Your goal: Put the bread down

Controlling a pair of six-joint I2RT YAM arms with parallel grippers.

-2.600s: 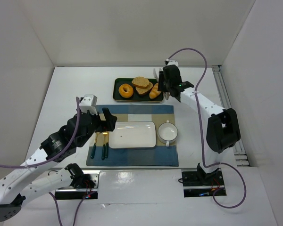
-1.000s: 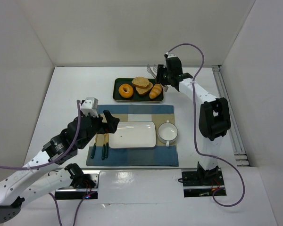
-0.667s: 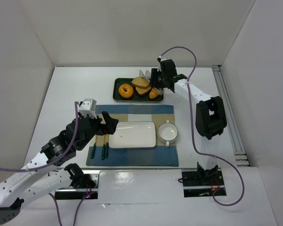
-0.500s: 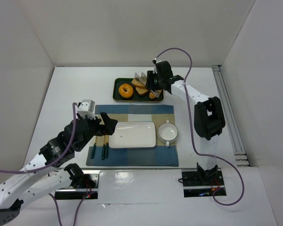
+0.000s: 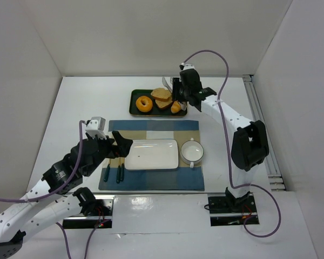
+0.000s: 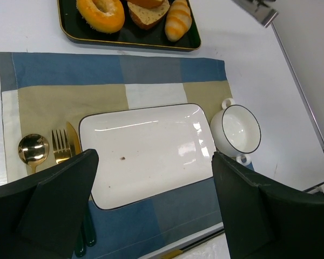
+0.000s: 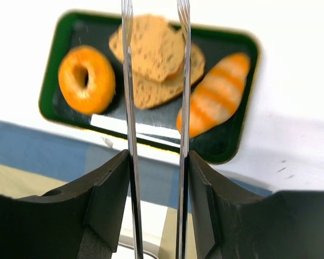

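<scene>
Two tan speckled slices of bread [image 5: 162, 95] [image 7: 151, 47] [image 6: 147, 14] overlap in the middle of the dark green tray [image 5: 133, 106] [image 7: 233, 144] [image 6: 130, 38]. My right gripper [image 5: 180, 90] [image 7: 156, 159] is shut on metal tongs [image 5: 167, 82] [image 7: 128, 81]. The tongs' two arms stand apart above the tray, framing the upper slice without touching it. Over the white rectangular plate [image 5: 151, 154] [image 6: 146, 151] my left gripper [image 5: 121, 144] [image 6: 155, 157] hangs open, holding nothing.
An orange ring doughnut [image 5: 144, 103] [image 7: 86, 79] lies left of the bread, a croissant [image 5: 176, 107] [image 7: 213, 102] right of it. The plate rests on a blue and tan placemat [image 5: 151, 129] with a white bowl [image 5: 192, 151] [image 6: 237, 129] and cutlery [image 5: 113, 168] [image 6: 35, 148].
The right arm carried the tongs from the tray's right side leftward over the bread, then eased slightly back. The left arm sank a little toward the near left.
</scene>
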